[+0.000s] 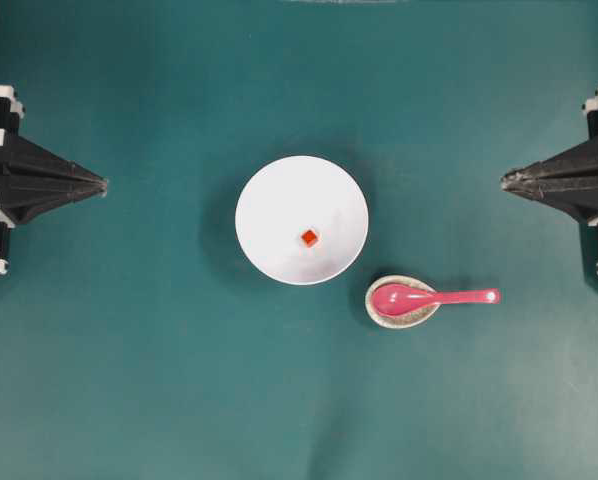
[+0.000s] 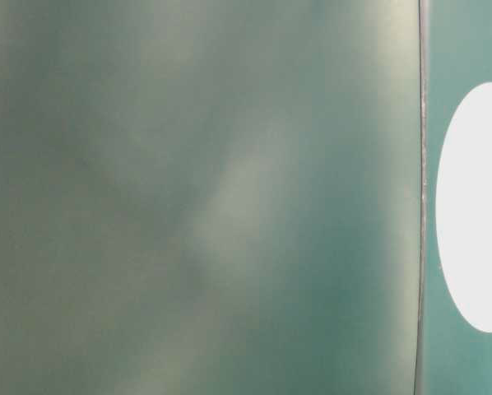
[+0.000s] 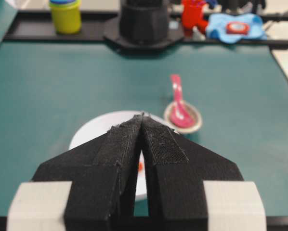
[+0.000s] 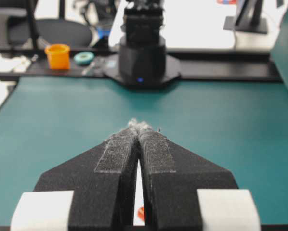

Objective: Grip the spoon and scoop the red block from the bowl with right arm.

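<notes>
- Two black tools are waiting at the sides of the green counter, and both are well apart from the dishes.
- The left tool is sitting pinched closed, with its two pointed fingers touching at the tip and nothing between them.
- The right tool is also sitting pinched closed on nothing, and its fuzzy fingers are pressing together.
- The white bowl is sitting in the middle of the counter.
- The red block is lying inside the bowl, a little toward the spoon's side.
- The pink spoon is lying with its scoop in a small speckled dish just beside the bowl.
- The spoon's handle is sticking out over the counter toward the right tool's side.
- No words or labels are showing that can be read.
- The table-level view is showing only a green blur and a white patch.
</notes>
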Action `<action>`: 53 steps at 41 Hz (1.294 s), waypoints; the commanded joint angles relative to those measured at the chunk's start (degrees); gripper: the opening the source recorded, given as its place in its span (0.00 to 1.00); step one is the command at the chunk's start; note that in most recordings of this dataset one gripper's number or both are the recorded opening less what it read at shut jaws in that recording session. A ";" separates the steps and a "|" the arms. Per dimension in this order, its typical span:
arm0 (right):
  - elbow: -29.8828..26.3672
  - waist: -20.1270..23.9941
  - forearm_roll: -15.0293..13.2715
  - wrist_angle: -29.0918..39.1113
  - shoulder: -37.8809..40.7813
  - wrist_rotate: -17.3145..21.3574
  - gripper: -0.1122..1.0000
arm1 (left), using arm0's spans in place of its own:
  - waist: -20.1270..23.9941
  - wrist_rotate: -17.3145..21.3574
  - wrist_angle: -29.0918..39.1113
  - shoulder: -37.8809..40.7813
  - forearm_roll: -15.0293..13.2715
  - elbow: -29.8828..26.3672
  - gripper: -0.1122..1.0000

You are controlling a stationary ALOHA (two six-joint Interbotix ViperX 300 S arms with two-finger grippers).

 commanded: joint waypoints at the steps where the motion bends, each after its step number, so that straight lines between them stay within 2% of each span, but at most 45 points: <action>1: -1.05 0.18 0.53 -0.18 0.35 0.35 0.10 | -0.26 -1.76 5.45 0.44 0.00 -1.67 0.10; 2: -1.14 0.18 1.14 0.88 0.44 0.79 0.10 | -0.26 -1.76 7.29 -0.26 0.18 -1.76 0.10; 3: -1.14 0.18 1.14 1.14 0.44 0.79 0.10 | -0.35 -1.76 7.29 -0.53 0.26 -1.85 0.12; 7: -1.14 0.18 1.05 2.02 0.44 0.88 0.10 | -0.35 -1.58 7.65 -1.67 0.18 -1.93 0.10; 43: -3.60 0.35 0.97 2.46 0.53 0.97 0.11 | 0.97 -1.76 16.00 -2.11 0.18 -2.81 0.10; 47: -3.60 0.62 0.97 2.99 0.62 0.88 0.18 | 1.23 -1.76 16.35 -2.11 0.26 -2.99 0.10; 53: -3.60 1.14 0.97 4.57 0.79 0.97 0.40 | 1.23 -1.76 17.84 -2.02 0.26 -2.99 0.10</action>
